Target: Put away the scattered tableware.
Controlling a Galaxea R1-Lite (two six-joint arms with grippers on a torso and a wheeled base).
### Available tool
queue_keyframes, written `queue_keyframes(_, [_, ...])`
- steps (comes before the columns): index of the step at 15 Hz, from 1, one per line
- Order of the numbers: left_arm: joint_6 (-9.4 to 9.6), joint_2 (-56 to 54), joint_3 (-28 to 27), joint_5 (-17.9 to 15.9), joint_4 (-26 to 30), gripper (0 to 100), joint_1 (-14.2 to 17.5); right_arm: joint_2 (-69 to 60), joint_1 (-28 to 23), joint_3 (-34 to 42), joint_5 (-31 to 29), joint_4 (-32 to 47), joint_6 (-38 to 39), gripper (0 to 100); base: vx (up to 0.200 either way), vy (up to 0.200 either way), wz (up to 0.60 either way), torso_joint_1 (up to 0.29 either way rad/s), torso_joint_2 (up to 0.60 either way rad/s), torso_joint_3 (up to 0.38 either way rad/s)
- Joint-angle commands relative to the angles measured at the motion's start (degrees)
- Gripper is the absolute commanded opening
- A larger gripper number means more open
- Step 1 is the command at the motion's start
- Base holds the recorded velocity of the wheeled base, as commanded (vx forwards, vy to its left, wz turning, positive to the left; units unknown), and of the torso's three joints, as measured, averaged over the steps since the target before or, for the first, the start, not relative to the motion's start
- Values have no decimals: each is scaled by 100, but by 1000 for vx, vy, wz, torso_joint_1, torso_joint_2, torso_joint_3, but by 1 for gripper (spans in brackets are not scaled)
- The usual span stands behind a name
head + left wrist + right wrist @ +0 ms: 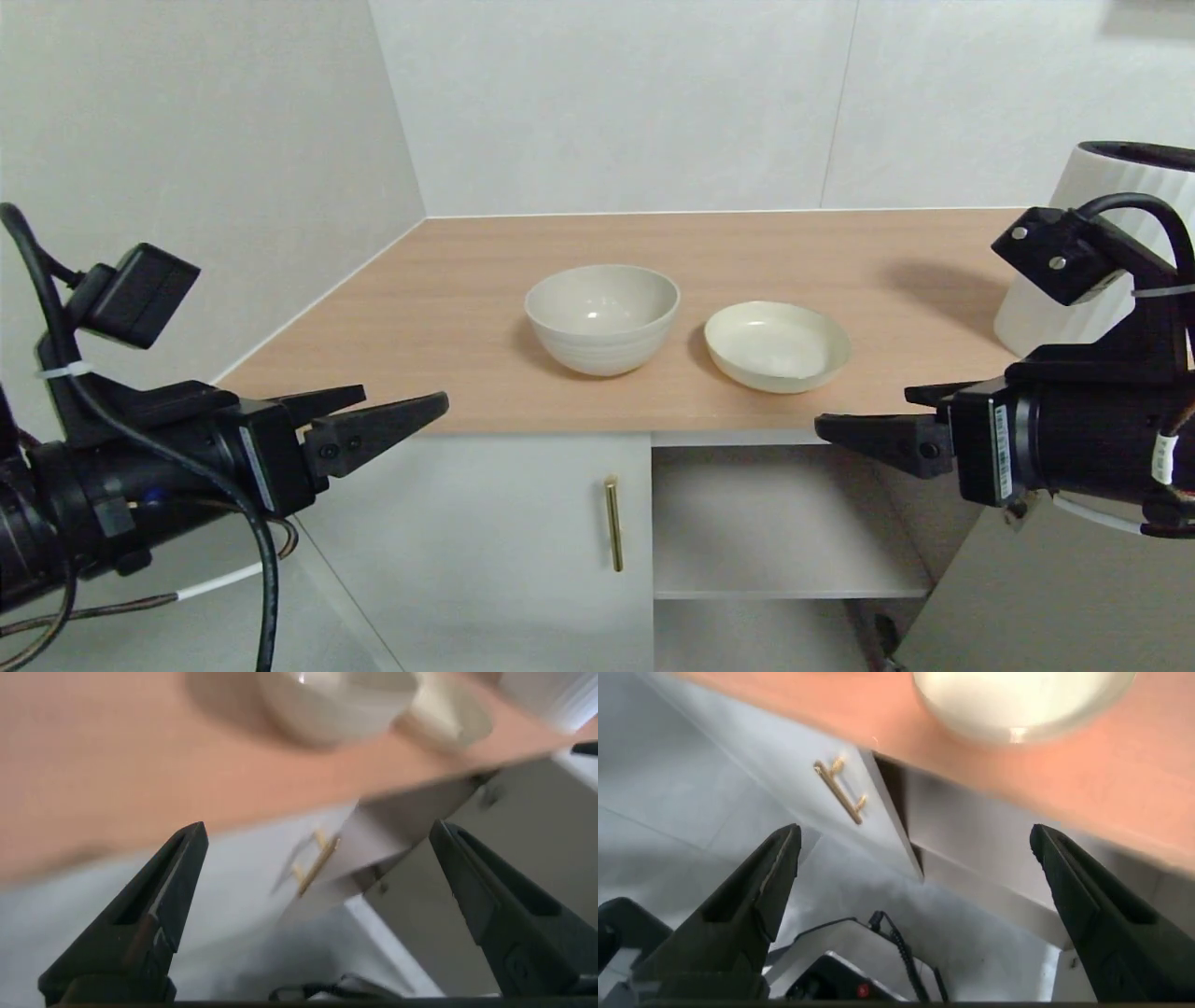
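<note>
Reach favours the right pincer point(864, 411) — released, like the left pincer point(404, 397) — for the shallow cream ceramic dish point(777, 343) lying ahead, leftward of it.

Left gripper point(401, 399) sits at 8 o'clock in the head view, held level and aimed toward 3 o'clock, jaws spread wide and empty. Opposite, at 4 o'clock, right gripper point(864, 411) aims toward 9 o'clock, jaws likewise parted, gripping nothing.
</note>
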Motion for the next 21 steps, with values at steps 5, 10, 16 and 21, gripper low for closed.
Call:
queue_keyframes(5, [3,738,-1562,18,1051,100,-1,409,-51,2,31,-680,-224,100,0,0,0,192,-480,-286])
queue_keyframes(10, [-138,1212,-2142,45,1965,100,-10,831,-244,-192,-39,-662,-418,100,0,0,0,80,-189,-112])
queue_keyframes(16, [-1113,2100,-2502,458,1913,100,-388,1613,-666,-1686,-286,920,892,100,0,0,0,0,0,0])
queue_keyframes(21, [-1860,2882,-2643,1345,1157,100,-836,2000,-860,-1809,-769,893,1024,100,0,0,0,0,0,0])
